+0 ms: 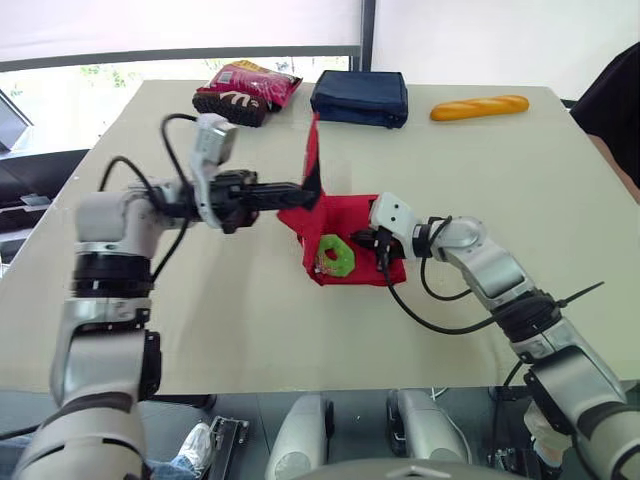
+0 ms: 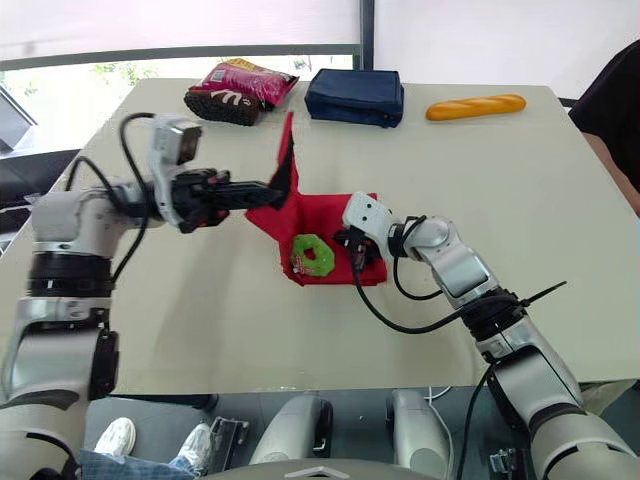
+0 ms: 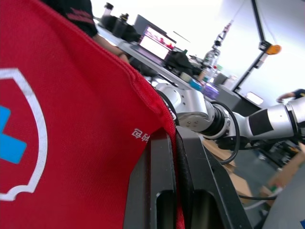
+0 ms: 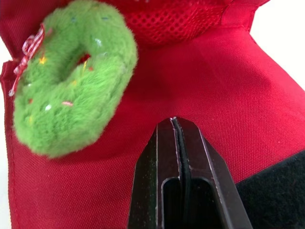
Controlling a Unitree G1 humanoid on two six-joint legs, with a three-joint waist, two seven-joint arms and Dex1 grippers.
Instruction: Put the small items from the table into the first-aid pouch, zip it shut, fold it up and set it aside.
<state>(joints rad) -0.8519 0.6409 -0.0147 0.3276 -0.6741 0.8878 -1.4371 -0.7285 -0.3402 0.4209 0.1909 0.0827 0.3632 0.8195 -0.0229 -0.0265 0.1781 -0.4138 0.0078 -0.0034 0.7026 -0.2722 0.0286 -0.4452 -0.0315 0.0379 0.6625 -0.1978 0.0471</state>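
Observation:
The red first-aid pouch (image 1: 352,214) lies open in the middle of the table. Its lid flap (image 1: 313,165) stands upright, and my left gripper (image 1: 300,188) is shut on the flap's edge; the red fabric is pinched between the fingers (image 3: 162,181) in the left wrist view. A green plush ring (image 1: 337,254) rests on the pouch's lower panel. My right gripper (image 1: 370,242) is shut, its tips (image 4: 174,121) down on the red lining just right of the ring (image 4: 71,76). Beside it lies the pouch's black Velcro patch.
At the table's far edge are a red snack bag (image 1: 245,90), a navy pouch (image 1: 360,97) and a bread roll (image 1: 479,107). A person's dark sleeve (image 1: 615,105) is at the right edge. Bare tabletop (image 1: 220,320) lies in front of the pouch.

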